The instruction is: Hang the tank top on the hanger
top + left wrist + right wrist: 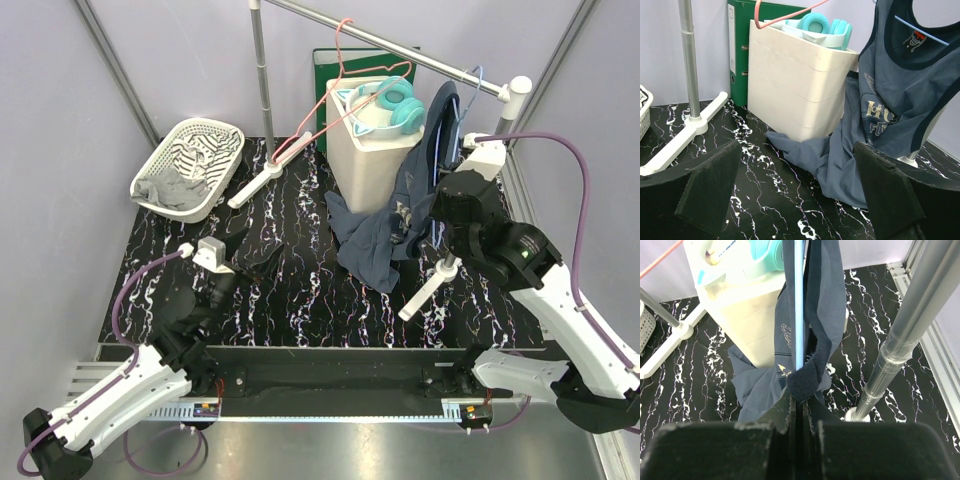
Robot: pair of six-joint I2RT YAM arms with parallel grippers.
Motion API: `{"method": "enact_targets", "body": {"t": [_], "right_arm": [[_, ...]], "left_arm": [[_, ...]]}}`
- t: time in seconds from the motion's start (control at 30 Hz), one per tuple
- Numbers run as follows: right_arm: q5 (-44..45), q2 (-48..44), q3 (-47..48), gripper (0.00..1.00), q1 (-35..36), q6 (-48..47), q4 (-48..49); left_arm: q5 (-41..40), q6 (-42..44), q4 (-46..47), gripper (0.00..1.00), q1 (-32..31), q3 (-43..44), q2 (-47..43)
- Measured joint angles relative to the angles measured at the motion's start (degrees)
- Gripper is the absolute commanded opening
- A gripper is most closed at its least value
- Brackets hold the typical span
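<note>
At rear right, tank top [400, 225] hangs off the light-blue hanger [799, 300], whose hook is over the rail [400, 45] — hem trails down onto the bench [300, 300], touching the cream box [370, 150]. Right gripper [799, 395] is up at the garment, jaws clenched on a navy strap fold just beside the hanger wire. Left gripper [797, 170] is raised at front left, well apart from the cloth — jaws released, nothing between them.
</note>
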Motion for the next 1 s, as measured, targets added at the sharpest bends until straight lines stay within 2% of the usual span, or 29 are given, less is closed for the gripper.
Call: {"method": "enact_targets", "body": {"t": [0.1, 0.13, 0.2, 0.23, 0.43, 0.57, 0.77, 0.8, 1.0], "right_arm": [[-0.6, -0.4, -0.9, 0.00, -0.2, 0.6, 0.0], [-0.9, -0.7, -1.3, 0.04, -0.2, 0.9, 0.0], [-1.7, -1.4, -2.0, 0.14, -0.2, 1.6, 0.0], [-2.0, -1.6, -2.0, 0.22, -0.3, 1.9, 0.0], [-4.5, -2.3, -2.1, 0.48, -0.3, 3.6, 0.2], [-5.1, -2.9, -2.2, 0.70, -0.3, 4.1, 0.1], [-6.3, -5.0, -2.4, 0.97, -0.3, 4.6, 0.1], [-6.4, -5.3, -2.4, 1.00, -0.4, 4.4, 0.1], [-6.8, -7.9, -2.9, 0.99, -0.4, 4.3, 0.1]], "left_arm": [[0.0, 0.0, 0.0, 0.99, 0.0, 0.0, 0.0], [0.0, 0.0, 0.0, 0.99, 0.0, 0.0, -0.1], [0.0, 0.0, 0.0, 0.99, -0.1, 0.0, -0.3], [0.0, 0.0, 0.0, 0.99, -0.1, 0.0, -0.3], [0.0, 0.0, 0.0, 0.99, -0.2, 0.0, -0.3], [0.0, 0.0, 0.0, 0.99, -0.3, 0.0, -0.3], [0.0, 0.0, 0.0, 0.99, -0.4, 0.0, -0.3], [0.0, 0.0, 0.0, 0.99, -0.4, 0.0, -0.3], [0.0, 0.0, 0.0, 0.99, -0.4, 0.0, -0.3]]}}
